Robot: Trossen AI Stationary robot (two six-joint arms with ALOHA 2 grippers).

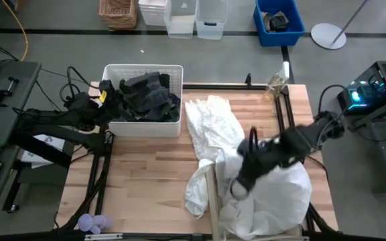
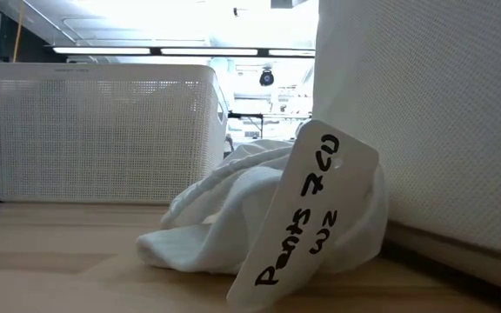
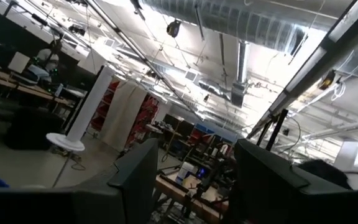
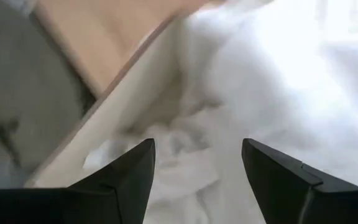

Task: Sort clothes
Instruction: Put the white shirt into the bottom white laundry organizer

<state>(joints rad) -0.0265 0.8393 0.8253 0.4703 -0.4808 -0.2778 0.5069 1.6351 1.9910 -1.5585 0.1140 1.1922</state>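
Observation:
A white slotted basket (image 1: 175,127) at the table's far left holds dark grey and dark green clothes (image 1: 149,97). A long white garment (image 1: 210,127) lies on the table, its near end draped over the rim of the beige box (image 1: 211,194). The box holds more white clothes (image 1: 273,201). My right gripper (image 1: 236,187) is open over those white clothes (image 4: 278,81), just inside the box wall (image 4: 98,130). My left gripper (image 1: 104,90) is open and empty over the basket's left side and points up at the ceiling (image 3: 194,180). The plaid shirt is out of view.
The low view shows the basket (image 2: 103,130), the white garment (image 2: 233,217) with a handwritten tag (image 2: 311,217), and the box wall (image 2: 424,113). A bottle (image 1: 275,84) stands at the table's far right. A purple object (image 1: 92,223) lies at the near left corner.

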